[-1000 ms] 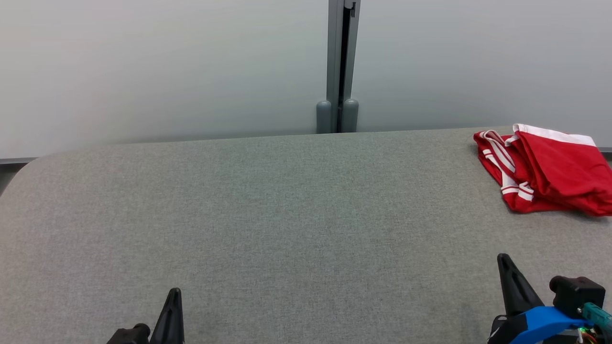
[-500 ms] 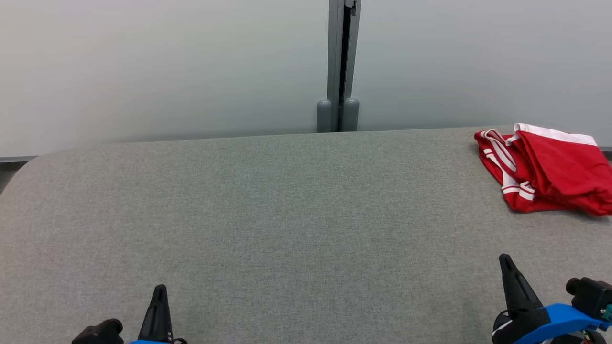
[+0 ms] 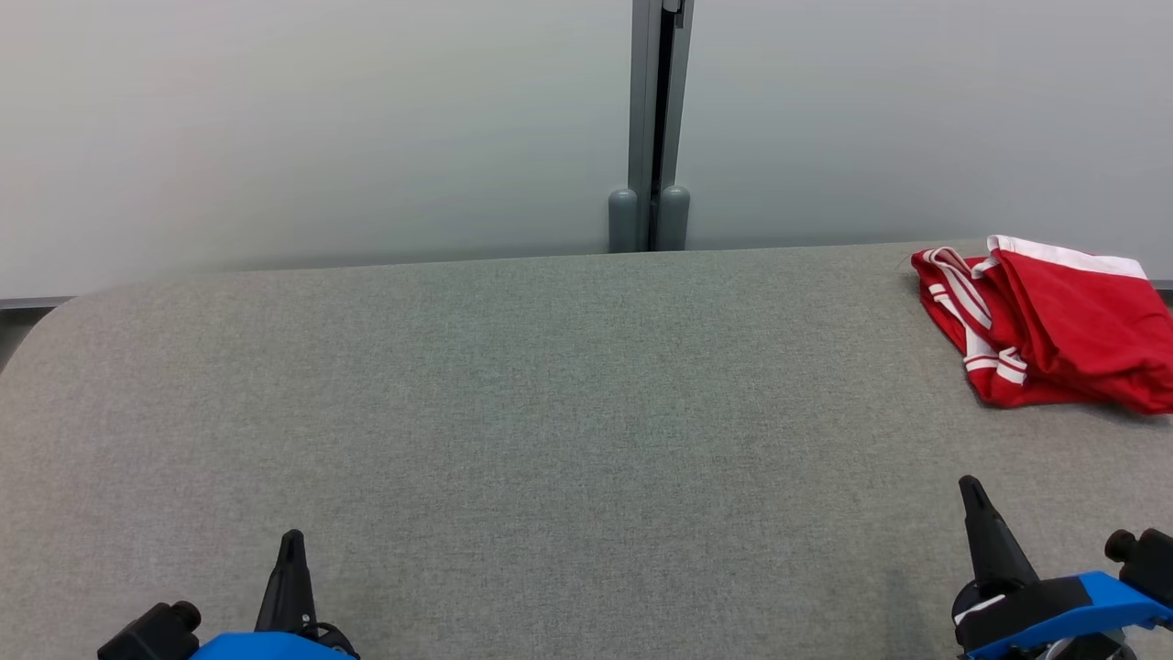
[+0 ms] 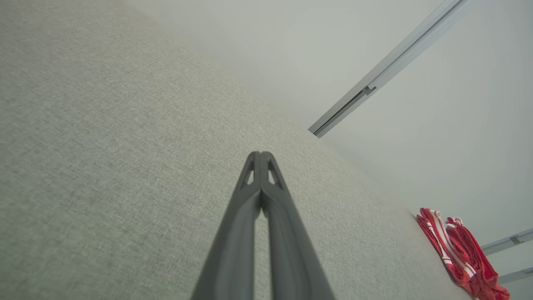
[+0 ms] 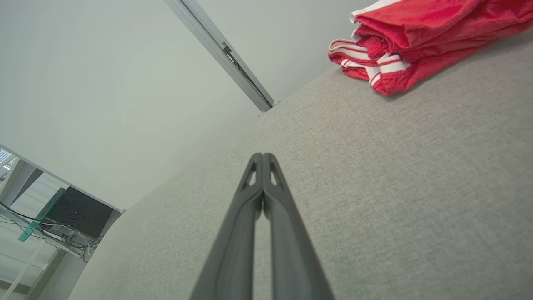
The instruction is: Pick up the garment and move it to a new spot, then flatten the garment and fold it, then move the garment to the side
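Red garment [image 3: 1054, 335] lies bunched on the grey table [image 3: 550, 412], well ahead of the right fingers [image 3: 988, 541] and far to the right of the left fingers [image 3: 290, 582]; both pairs are clenched together, grasping nothing.

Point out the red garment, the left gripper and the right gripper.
red garment [image 3: 1063, 330]: head view, plain red cloth near its middle.
left gripper [image 4: 261, 157]: left wrist view, where its shut fingertips meet.
right gripper [image 5: 263, 157]: right wrist view, where its shut fingertips meet.
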`<state>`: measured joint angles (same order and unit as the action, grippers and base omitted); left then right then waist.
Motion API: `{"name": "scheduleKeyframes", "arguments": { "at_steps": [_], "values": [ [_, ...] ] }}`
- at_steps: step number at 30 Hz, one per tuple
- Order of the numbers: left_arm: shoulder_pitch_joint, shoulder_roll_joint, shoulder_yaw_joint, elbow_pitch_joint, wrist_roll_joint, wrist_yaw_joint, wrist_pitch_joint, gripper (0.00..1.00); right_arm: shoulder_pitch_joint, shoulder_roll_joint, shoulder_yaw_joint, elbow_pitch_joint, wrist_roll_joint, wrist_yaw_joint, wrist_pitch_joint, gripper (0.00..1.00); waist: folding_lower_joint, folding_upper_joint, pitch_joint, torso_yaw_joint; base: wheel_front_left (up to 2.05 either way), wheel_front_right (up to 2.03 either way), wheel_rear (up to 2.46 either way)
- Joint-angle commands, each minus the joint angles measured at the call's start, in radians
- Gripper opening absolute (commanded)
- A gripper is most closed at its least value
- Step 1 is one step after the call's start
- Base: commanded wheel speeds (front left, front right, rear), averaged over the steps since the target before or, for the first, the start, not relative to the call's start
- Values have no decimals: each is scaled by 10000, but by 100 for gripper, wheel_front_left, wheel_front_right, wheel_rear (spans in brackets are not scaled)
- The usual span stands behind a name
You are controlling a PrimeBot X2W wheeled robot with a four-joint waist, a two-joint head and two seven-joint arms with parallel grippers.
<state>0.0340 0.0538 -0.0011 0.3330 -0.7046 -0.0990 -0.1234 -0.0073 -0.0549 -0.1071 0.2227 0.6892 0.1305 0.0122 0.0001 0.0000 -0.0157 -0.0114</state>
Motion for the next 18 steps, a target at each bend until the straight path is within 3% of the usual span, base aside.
{"name": "scheduleKeyframes", "arguments": {
  "at_steps": [1,18],
  "values": [
    [-372,9,113,-185,-356,-66,93,0,-316,-16,-24,-96,402,1,45,0,-1,0,3,2,0,0,0],
    [-660,-1,386,-372,-2549,-135,676,0,-514,-2,-41,-24,2627,2,292,0,-1,0,37,22,0,0,0]
  ]
}}
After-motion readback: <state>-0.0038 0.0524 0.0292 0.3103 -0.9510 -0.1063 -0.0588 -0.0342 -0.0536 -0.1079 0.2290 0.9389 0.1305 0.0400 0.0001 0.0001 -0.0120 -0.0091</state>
